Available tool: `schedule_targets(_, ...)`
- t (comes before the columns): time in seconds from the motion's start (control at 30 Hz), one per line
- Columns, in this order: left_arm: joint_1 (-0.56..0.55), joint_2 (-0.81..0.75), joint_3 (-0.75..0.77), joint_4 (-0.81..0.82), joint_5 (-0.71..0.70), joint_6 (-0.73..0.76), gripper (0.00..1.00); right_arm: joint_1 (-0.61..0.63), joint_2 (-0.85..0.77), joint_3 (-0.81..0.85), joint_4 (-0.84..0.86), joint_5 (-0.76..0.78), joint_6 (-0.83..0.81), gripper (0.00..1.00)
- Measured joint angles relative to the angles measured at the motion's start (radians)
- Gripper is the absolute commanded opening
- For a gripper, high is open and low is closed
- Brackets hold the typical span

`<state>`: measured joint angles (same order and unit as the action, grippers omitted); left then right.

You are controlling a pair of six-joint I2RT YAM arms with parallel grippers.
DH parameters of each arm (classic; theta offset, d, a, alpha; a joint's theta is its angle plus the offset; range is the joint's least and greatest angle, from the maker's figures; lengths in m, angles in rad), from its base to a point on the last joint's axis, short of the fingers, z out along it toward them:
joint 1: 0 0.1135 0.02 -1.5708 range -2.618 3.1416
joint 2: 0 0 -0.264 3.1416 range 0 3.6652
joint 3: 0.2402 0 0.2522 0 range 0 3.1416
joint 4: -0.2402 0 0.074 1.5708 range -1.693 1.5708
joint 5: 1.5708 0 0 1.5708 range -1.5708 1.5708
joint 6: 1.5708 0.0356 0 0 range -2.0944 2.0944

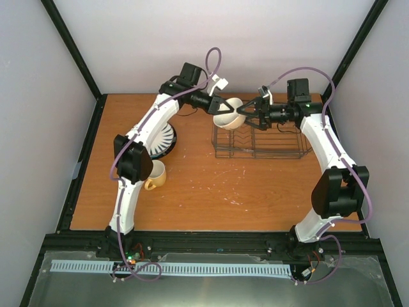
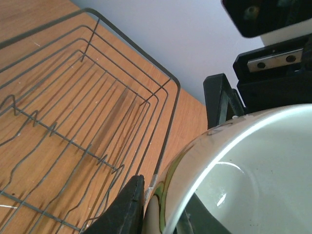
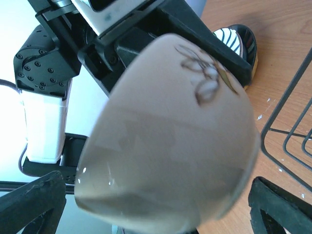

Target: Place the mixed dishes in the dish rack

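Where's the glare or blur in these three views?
Left wrist view: a glare streak runs along the rim of the small white bowl, the dish rack sharp. Right wrist view: the bowl is close and soft, the background at left blown out white. Top view: evenly lit, sharp.

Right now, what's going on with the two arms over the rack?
The left pincer holds the small white bowl by its rim above the end of the dish rack nearer the left arm. The right pincer is open, fingers either side of the bowl, not gripping. No dish shows in the rack; the striped plate and mug sit on the table.
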<state>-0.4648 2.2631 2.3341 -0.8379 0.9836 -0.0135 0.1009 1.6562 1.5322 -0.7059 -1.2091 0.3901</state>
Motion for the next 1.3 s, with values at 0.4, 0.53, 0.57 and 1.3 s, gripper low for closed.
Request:
schedule_targets(0.4, -0.027, 0.0, 0.023, -0.047, -0.065, -0.002, 0.01, 0.016, 0.0, 0.0, -0.004, 0.011, 0.016, 0.99)
schedule_targets(0.53, -0.028, -0.001, 0.035, -0.054, -0.097, -0.003, 0.01, 0.044, 0.0, 0.0, -0.012, 0.013, 0.014, 0.96)
schedule_targets(0.57, -0.028, -0.001, 0.035, -0.058, -0.101, -0.003, 0.01, 0.048, 0.0, 0.0, -0.016, 0.015, 0.014, 0.96)
schedule_targets(1.3, -0.035, -0.015, 0.048, -0.083, -0.171, 0.022, 0.24, 0.056, 0.014, 0.019, -0.064, 0.054, 0.017, 0.03)
